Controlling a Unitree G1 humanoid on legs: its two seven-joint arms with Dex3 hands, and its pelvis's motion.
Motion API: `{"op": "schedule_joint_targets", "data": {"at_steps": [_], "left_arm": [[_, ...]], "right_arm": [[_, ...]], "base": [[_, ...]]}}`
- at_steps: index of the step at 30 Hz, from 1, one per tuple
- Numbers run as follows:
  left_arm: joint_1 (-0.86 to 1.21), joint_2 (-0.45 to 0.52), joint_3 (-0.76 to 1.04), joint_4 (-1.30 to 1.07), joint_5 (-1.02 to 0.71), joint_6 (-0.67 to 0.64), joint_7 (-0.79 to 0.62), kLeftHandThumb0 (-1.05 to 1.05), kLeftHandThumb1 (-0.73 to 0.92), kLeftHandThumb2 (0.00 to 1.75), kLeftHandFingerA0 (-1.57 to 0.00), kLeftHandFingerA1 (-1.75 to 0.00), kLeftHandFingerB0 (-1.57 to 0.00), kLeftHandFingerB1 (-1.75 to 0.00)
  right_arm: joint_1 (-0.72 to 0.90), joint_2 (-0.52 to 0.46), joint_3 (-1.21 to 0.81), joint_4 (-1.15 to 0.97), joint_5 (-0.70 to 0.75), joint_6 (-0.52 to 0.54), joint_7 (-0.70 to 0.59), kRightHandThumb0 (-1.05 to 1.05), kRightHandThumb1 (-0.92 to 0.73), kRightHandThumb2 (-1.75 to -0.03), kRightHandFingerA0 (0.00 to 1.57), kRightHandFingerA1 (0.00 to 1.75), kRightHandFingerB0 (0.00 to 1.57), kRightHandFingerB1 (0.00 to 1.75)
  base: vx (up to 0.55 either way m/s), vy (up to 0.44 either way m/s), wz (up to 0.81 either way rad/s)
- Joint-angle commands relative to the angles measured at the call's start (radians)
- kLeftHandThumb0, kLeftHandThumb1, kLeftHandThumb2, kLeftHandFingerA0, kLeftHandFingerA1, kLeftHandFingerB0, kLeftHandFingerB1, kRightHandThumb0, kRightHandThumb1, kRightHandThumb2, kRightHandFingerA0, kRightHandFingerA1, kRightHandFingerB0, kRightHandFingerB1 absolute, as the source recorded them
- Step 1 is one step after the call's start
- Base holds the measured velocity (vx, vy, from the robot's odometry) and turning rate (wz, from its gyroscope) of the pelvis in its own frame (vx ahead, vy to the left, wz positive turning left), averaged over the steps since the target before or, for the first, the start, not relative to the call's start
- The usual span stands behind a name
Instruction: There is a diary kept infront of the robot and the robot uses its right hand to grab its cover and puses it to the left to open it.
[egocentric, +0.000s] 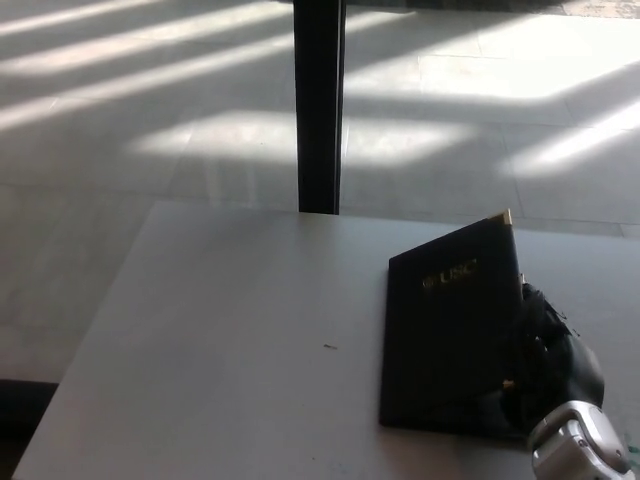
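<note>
The dark diary (452, 330) lies on the right part of the grey table (230, 340), its gold-lettered cover (455, 300) tilted up along the right edge. The right hand (545, 360) sits tucked against that raised edge; whether its fingers are clamped on the cover or only pushing under it, I cannot tell. To do this well, I'd say it should lift the edge in an arc leftward over the spine, not shove sideways, or the whole book may slide.
</note>
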Motion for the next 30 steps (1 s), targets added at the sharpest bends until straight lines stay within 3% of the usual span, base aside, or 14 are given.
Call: {"op": "schedule_joint_targets", "data": {"at_steps": [1,3,4,5,19,20,21,22,24,25,27,28,29,30], "left_arm": [[-0.005,0.012,0.007,0.005,-0.015,0.008,0.004,-0.59,0.78,0.63,-0.27,-0.42,-0.25,-0.40],[-0.001,0.012,0.002,0.004,-0.006,-0.001,0.000,-0.59,0.79,0.63,-0.27,-0.42,-0.25,-0.40],[-0.003,0.014,0.001,0.010,-0.004,-0.003,0.000,-0.59,0.79,0.63,-0.27,-0.42,-0.25,-0.40],[-0.007,0.017,0.001,0.020,-0.002,-0.007,-0.001,-0.59,0.80,0.64,-0.26,-0.42,-0.24,-0.40],[-0.009,0.015,0.003,0.022,-0.003,-0.006,0.002,-0.59,0.80,0.63,-0.28,-0.42,-0.25,-0.40],[-0.014,0.012,0.000,0.021,-0.001,-0.006,0.006,-0.59,0.80,0.63,-0.29,-0.43,-0.27,-0.41],[-0.021,0.007,-0.005,0.019,0.002,-0.005,0.013,-0.59,0.80,0.63,-0.29,-0.43,-0.27,-0.41],[-0.034,0.018,-0.005,0.051,0.006,-0.018,0.004,-0.60,0.81,0.63,-0.29,-0.42,-0.27,-0.40],[-0.045,0.027,-0.009,0.076,0.015,-0.027,0.003,-0.61,0.81,0.63,-0.30,-0.42,-0.27,-0.40],[-0.044,0.026,-0.009,0.071,0.015,-0.024,0.005,-0.61,0.81,0.63,-0.30,-0.41,-0.27,-0.40],[-0.036,0.022,-0.011,0.053,0.013,-0.019,0.003,-0.61,0.80,0.63,-0.30,-0.42,-0.27,-0.40],[-0.035,0.022,-0.013,0.053,0.016,-0.019,0.006,-0.62,0.80,0.63,-0.30,-0.41,-0.27,-0.40],[-0.032,0.021,-0.015,0.046,0.021,-0.017,0.012,-0.62,0.80,0.63,-0.31,-0.42,-0.28,-0.40],[-0.028,0.018,-0.018,0.033,0.023,-0.014,0.016,-0.62,0.80,0.63,-0.31,-0.42,-0.28,-0.40]], "right_arm": [[0.085,0.042,0.033,0.023,-0.007,0.000,0.009,-0.38,-0.50,-1.12,0.00,0.51,0.01,0.51],[0.106,0.049,0.051,0.028,-0.008,-0.010,0.016,-0.38,-0.50,-1.12,0.00,0.50,0.01,0.51],[0.115,0.055,0.057,0.027,-0.004,-0.014,0.019,-0.86,-0.79,-1.15,0.08,0.50,0.02,0.43],[0.128,0.069,0.067,0.028,0.002,-0.023,0.023,-0.91,-0.92,-0.74,0.13,0.43,0.09,0.35],[0.144,0.068,0.103,0.035,0.024,-0.054,0.018,-0.91,-0.92,-0.76,0.12,0.43,0.06,0.34],[0.148,0.074,0.103,0.029,0.030,-0.059,0.016,-0.89,-0.77,-1.10,0.08,0.49,0.07,0.44],[0.153,0.084,0.104,0.021,0.037,-0.067,0.014,-0.89,-0.77,-1.10,0.08,0.49,0.07,0.44],[0.190,0.190,0.194,-0.039,0.013,-0.089,-0.036,-0.90,-0.92,-0.74,0.17,0.41,0.10,0.37],[0.209,0.257,0.268,-0.069,-0.002,-0.105,-0.078,-0.91,-0.92,-0.73,0.18,0.42,0.11,0.37],[0.212,0.257,0.279,-0.071,-0.001,-0.107,-0.077,-0.38,-0.48,-1.11,0.00,0.50,0.01,0.51],[0.203,0.259,0.331,-0.064,-0.012,-0.103,-0.081,-0.38,-0.48,-1.11,0.00,0.50,0.01,0.51],[0.193,0.262,0.342,-0.058,-0.008,-0.105,-0.083,-0.87,-0.77,-1.13,0.05,0.48,0.06,0.42],[0.169,0.268,0.358,-0.043,-0.006,-0.107,-0.084,-0.90,-0.91,-0.76,0.11,0.41,0.05,0.32],[0.159,0.267,0.365,-0.038,-0.004,-0.108,-0.087,-0.90,-0.91,-0.76,0.11,0.41,0.05,0.32]], "base": [[0.00,0.000,0.00],[0.00,0.000,0.00],[0.00,0.000,0.00],[0.00,0.000,0.00],[0.00,0.000,0.00],[0.00,0.000,0.00],[0.00,0.000,0.00],[0.00,0.000,0.00],[0.00,0.000,0.00],[0.00,0.000,0.00],[0.00,0.000,0.00],[0.00,0.000,0.00],[0.00,0.000,0.00],[0.00,0.000,0.00]]}}
